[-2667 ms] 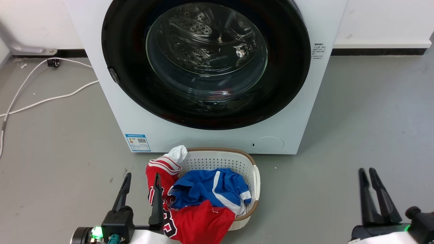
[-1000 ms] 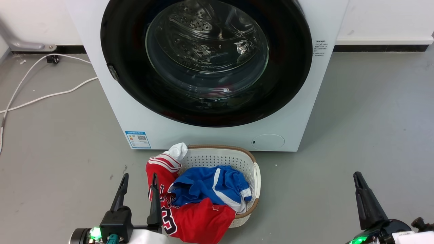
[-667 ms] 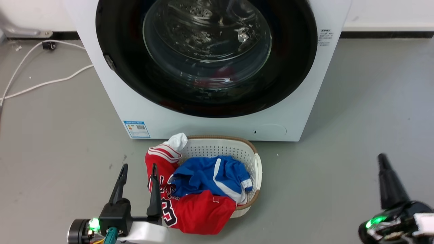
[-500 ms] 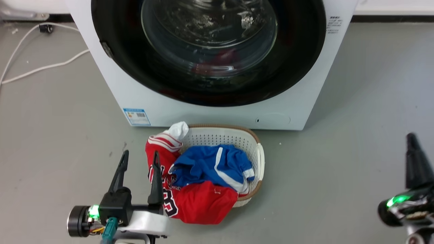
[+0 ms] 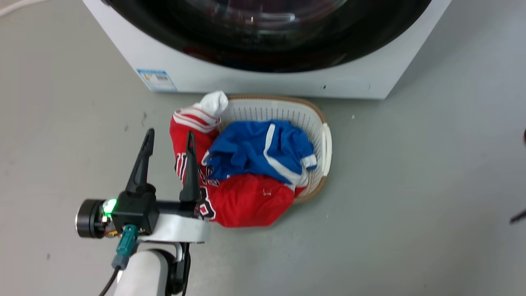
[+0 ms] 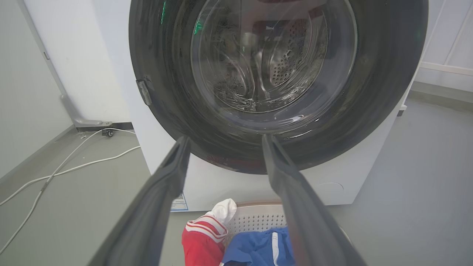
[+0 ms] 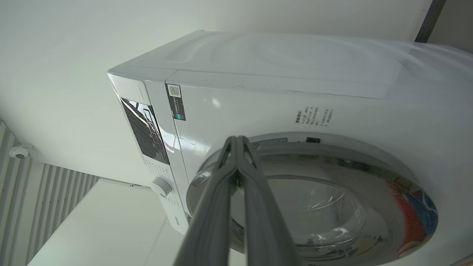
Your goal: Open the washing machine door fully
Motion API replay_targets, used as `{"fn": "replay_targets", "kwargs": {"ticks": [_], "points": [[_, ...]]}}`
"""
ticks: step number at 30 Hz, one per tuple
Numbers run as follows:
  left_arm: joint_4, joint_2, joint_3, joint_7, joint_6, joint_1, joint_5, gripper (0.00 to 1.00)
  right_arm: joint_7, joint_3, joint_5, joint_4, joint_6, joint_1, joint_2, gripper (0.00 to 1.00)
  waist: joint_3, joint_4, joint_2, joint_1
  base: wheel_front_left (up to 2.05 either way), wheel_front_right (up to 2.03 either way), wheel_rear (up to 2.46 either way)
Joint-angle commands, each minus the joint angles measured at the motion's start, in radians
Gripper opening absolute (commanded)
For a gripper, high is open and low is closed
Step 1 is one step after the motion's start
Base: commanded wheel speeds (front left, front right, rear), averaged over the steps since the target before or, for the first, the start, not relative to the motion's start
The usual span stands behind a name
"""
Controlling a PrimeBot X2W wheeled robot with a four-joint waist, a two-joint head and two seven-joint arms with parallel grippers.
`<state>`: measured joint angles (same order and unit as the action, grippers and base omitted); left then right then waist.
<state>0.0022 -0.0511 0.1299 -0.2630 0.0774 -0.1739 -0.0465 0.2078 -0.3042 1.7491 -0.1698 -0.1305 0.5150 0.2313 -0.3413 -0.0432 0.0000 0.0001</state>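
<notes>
Operator: Status, washing machine door (image 6: 380, 92)?
Guide: Slightly ajar, just off the washing machine (image 6: 343, 184). Your left end effector (image 5: 170, 132) hangs wide open and empty near the laundry basket (image 5: 326, 139). Your right end effector (image 7: 236, 138) has its fingers pressed together, gripping nothing.

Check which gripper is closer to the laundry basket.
Left. The left gripper hangs open beside the basket, one finger over the red jersey. The right gripper, shut, points at the washer door edge, away from the basket.
</notes>
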Motion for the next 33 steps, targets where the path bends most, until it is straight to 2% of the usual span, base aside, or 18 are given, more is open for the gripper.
{"fn": "replay_targets", "kwargs": {"ticks": [1,9,15,26,33], "points": [[-0.006,0.001,0.001,-0.003,-0.004,-0.023,0.005,1.00,0.009,0.007,-0.010,-0.016,0.000,0.053,0.014,0.00,-0.065,-0.007,0.0000,-0.0001,0.00,0.00,0.00],[-0.015,0.001,0.003,-0.003,-0.011,-0.087,-0.001,1.00,0.071,0.082,-0.072,-0.131,0.000,0.315,0.101,0.00,-0.176,-0.022,0.0000,-0.0001,0.00,0.00,0.00],[-0.017,0.001,0.016,-0.003,-0.008,-0.115,-0.010,1.00,0.141,0.174,-0.130,-0.220,0.000,0.463,0.147,0.00,-0.229,-0.039,0.0000,-0.0001,0.00,0.00,0.00],[-0.012,0.001,0.050,-0.003,0.001,-0.145,-0.027,1.00,0.231,0.290,-0.220,-0.358,0.000,0.658,0.195,0.00,-0.283,-0.079,0.0000,-0.0001,0.00,0.00,0.00],[-0.009,0.001,0.071,-0.003,0.010,-0.156,-0.040,1.00,0.280,0.343,-0.265,-0.410,0.000,0.727,0.201,0.00,-0.301,-0.097,0.0000,-0.0001,0.00,0.00,0.00]]}}
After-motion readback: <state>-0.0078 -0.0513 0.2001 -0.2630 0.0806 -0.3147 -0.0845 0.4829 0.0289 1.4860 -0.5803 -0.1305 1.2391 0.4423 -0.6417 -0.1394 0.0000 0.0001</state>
